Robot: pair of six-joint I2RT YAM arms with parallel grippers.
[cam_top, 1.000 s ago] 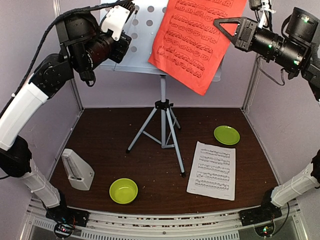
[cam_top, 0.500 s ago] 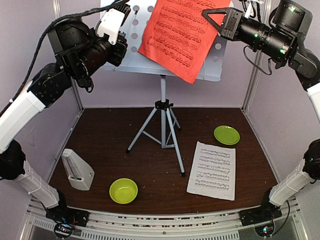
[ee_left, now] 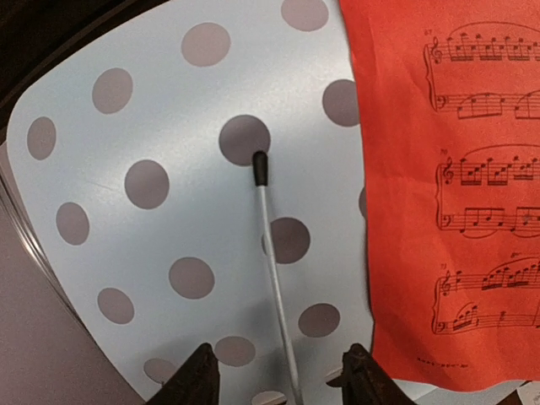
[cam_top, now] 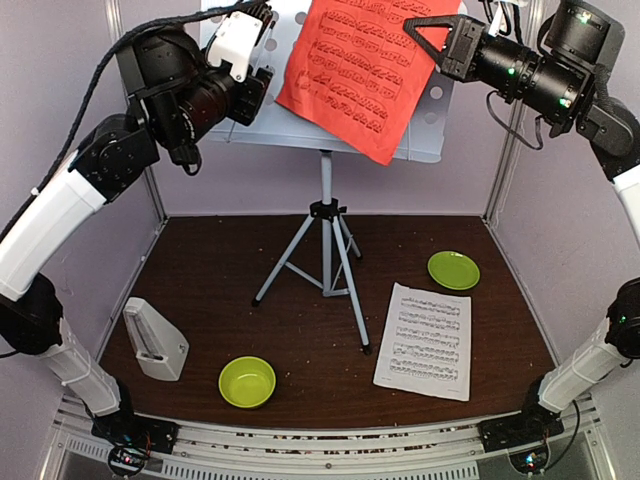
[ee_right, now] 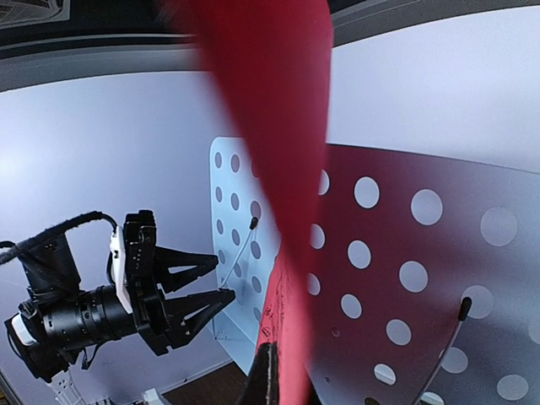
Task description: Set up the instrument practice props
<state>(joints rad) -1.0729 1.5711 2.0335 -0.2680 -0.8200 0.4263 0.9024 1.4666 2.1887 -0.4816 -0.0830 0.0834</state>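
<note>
Music stand (cam_top: 285, 125) stands on its tripod legs near the middle of the dark counter (cam_top: 230, 260), its pale perforated desk raised high at the back. Across the right part of that desk hangs the red sheet (cam_top: 365, 70) of printed music, tilted, with its lower corner hanging below the desk's bottom edge. The right end effector (cam_top: 410, 27) is pinched on the upper right corner of this sheet. In the right wrist view the paper runs edge-on and blurred between the fingers, its upper part standing off the desk. The left end effector (ee_left: 281, 371) is at the left half of the desk with its fingers partly open, one on each side of a thin wire page holder (ee_left: 274, 278) with a black tip that lies against the holes. The fingers touch neither the wire nor the red sheet. The white sheet (cam_top: 425, 340) lies flat on the counter, just to the right of the tripod's front foot. The pale-grey pyramid metronome (cam_top: 153, 340) stands near the counter's left edge, well apart from the stand. A lime-green bowl (cam_top: 247, 381) sits at the front, and a flat green plate (cam_top: 453, 270) lies beyond the white sheet.
</note>
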